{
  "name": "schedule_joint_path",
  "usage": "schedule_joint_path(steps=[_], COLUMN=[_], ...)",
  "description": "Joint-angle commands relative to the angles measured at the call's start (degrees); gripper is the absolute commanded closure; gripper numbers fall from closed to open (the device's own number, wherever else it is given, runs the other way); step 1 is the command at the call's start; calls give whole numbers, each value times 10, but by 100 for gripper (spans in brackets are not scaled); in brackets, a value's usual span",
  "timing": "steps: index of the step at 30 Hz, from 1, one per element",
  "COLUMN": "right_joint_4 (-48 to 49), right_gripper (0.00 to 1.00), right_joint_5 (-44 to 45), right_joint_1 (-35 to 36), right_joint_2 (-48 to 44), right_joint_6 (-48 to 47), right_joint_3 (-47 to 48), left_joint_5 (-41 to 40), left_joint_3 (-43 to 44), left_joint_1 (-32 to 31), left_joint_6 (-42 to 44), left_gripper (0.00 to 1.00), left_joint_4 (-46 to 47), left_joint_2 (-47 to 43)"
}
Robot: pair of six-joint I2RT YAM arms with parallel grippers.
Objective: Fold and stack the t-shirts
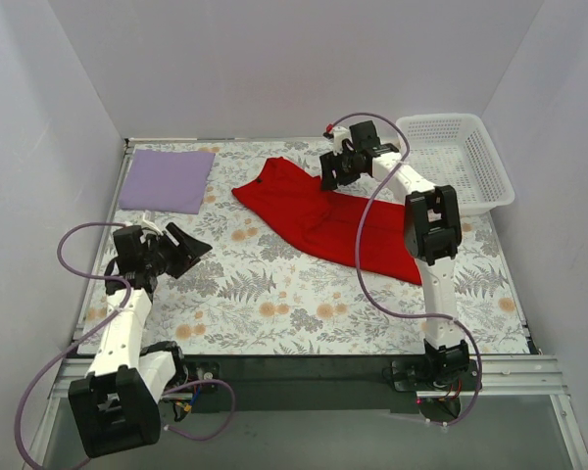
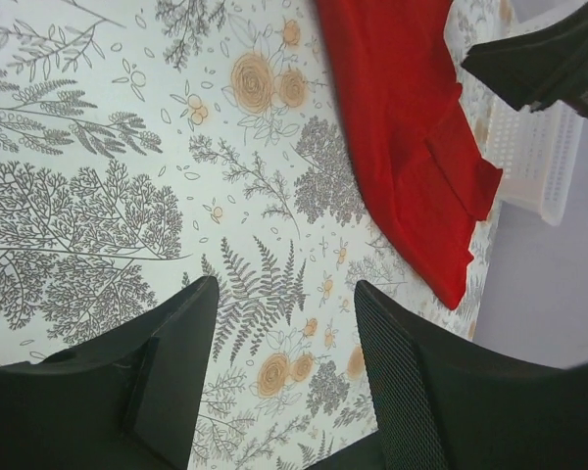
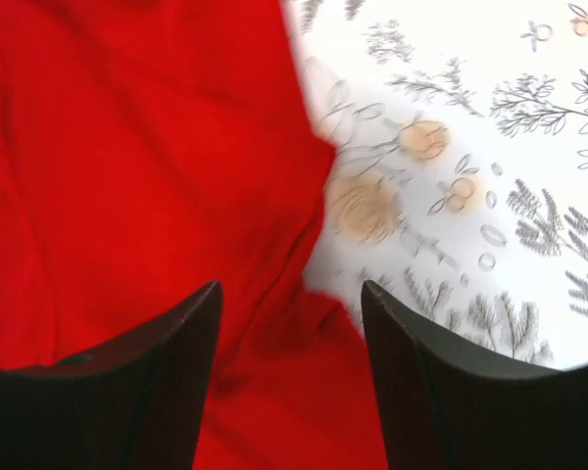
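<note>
Hovering over the near-left of the floral worktop (image 1: 274, 304), left tool (image 1: 186, 252) has jaws apart with nothing between them. Red t-shirt (image 1: 318, 220) lies rumpled mid-worktop, running diagonally toward the right side. Right tool (image 1: 331, 172) is above the shirt's far end, jaws apart over the cloth edge, no grip visible. Lavender t-shirt (image 1: 167, 179) lies as a flat rectangle in the far-left corner, well apart from the red one. White mesh basket (image 1: 461, 162) sits far right.
</note>
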Motion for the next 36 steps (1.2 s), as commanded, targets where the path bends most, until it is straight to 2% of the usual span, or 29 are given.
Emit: schedule_joint_path(steps=[1, 4, 5, 7, 8, 10, 11, 14, 20, 23, 24, 26, 36], right_joint_4=[2, -12, -17, -33, -36, -35, -34, -33, -32, 2, 14, 29, 33], right_gripper=[30, 29, 30, 29, 29, 29, 29, 27, 22, 13, 8, 6, 2], right_joint_5=[-21, -71, -110, -147, -158, -173, -174, -186, -249, -296, -302, -303, -326], right_joint_1=[15, 14, 14, 13, 14, 12, 9, -14, -78, -118, -125, -141, -178], right_joint_2=[-113, -185, -226, -273, -327, -385, -444, -553, -709, -774, -789, -814, -805], right_joint_6=[-118, -185, -199, -235, -263, -298, -337, -396, -430, -434, -430, -425, -417], right_joint_3=[-37, -101, -120, -191, -217, -313, -351, -477, -672, -747, -761, -777, -786], left_joint_5=[49, 40, 8, -24, -35, -54, -57, -68, -84, -92, -95, -103, -113], left_joint_3=[-23, -57, -58, -54, -47, -42, -37, -24, -3, 0, 0, 3, 19], left_joint_1=[-9, -38, -69, -105, -142, -162, -173, -184, -203, -212, -213, -218, -229], left_joint_6=[-36, -105, -119, -147, -155, -167, -169, -162, -157, -163, -165, -168, -172], left_gripper=[44, 46, 46, 46, 46, 46, 46, 46, 46, 46, 46, 46, 46], left_joint_4=[35, 105, 118, 143, 150, 173, 178, 187, 194, 219, 224, 226, 238], left_joint_2=[35, 54, 60, 79, 100, 124, 145, 169, 211, 229, 234, 243, 281])
